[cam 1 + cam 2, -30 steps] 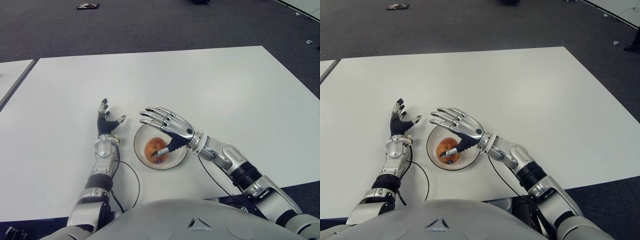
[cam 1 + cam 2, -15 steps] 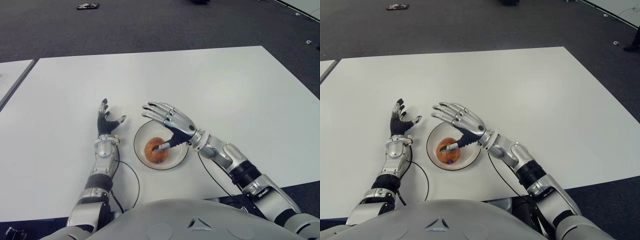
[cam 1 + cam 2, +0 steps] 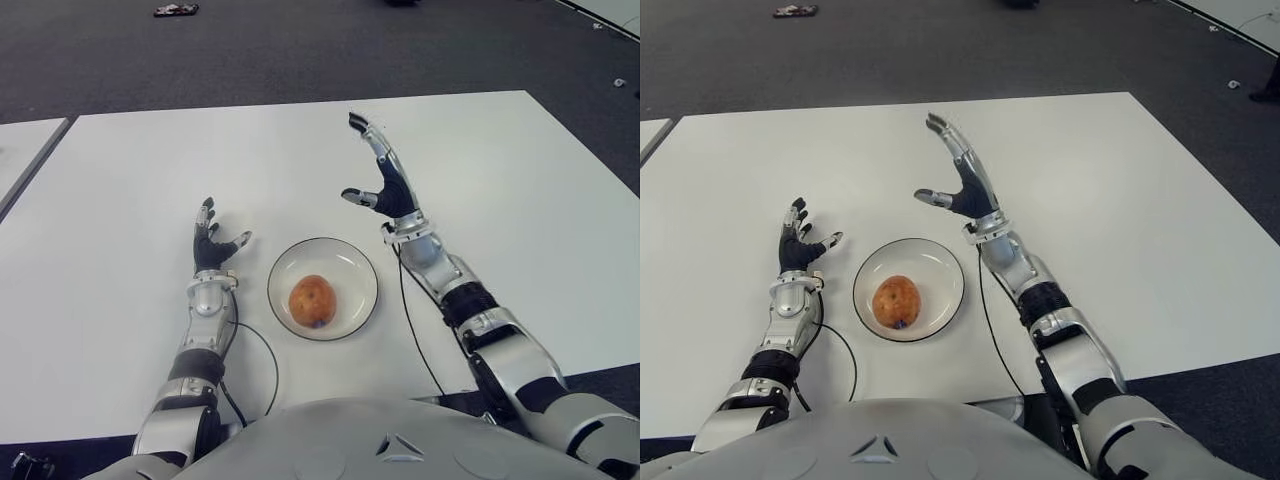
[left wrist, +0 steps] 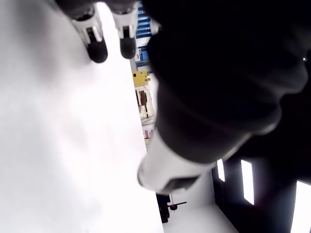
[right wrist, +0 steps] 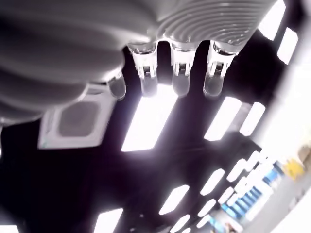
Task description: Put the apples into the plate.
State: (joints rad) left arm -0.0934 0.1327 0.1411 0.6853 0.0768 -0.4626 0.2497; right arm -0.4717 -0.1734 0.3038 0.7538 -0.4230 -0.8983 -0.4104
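Observation:
One red-orange apple (image 3: 312, 300) lies in the white plate (image 3: 355, 266) near the table's front edge. My right hand (image 3: 374, 175) is raised well above the table, behind and to the right of the plate, its fingers spread and pointing up, holding nothing. The left hand (image 3: 212, 244) shows just left of the plate with its fingers spread, also without anything in it. In the right wrist view the straight fingertips (image 5: 179, 80) stand against ceiling lights. No other apple is in view.
The white table (image 3: 480, 180) spreads wide around the plate. A second table's edge (image 3: 20, 170) shows at the far left. Dark carpet lies beyond, with a small dark object (image 3: 176, 12) on it. A thin cable (image 3: 268, 350) runs by the left forearm.
My right hand has lifted off the apple and swung up and back to the right, fingers now pointing up. The apple stays in the plate. The left hand has not moved.

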